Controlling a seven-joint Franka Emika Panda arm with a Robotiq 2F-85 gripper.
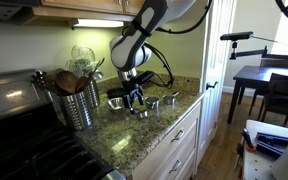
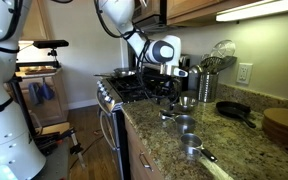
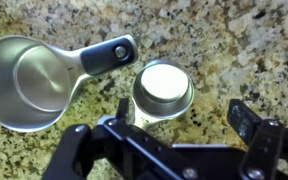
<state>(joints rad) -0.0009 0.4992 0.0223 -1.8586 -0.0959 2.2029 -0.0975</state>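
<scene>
While the arm is hanging low over the granite bench (image 3: pixel 246 48), the jaws are standing wide and holding nothing. Both fingers (image 3: pixel 79 152) are showing along the bottom of the wrist view with open air between them.

- Nearest thing: the small measuring cup (image 3: pixel 164 90) is sitting upright on the bench, mouth up, just ahead of the jaws and roughly centred on the gap between the fingers. It is not touching either one. Its handle is running down toward the bottom of the wrist view, partly hidden behind the gripper.
- Neighbour: the large measuring cup (image 3: pixel 29 85) is lying to the left in the wrist view. Its handle (image 3: pixel 109 55) is running from the bowl up and to the right, and the tip is ending just beside the small cup's rim; I cannot tell whether they are touching. That side is looking tight for a finger.
- Open room: bare granite is showing to the right of the small cup and beyond it.
- Surroundings: in an exterior view, other measuring cups (image 2: pixel 185 122) are sitting further along the bench, near its front edge. A utensil crock (image 1: pixel 81 102) is standing near the stove (image 1: pixel 24 150), apart from the jaws.
</scene>
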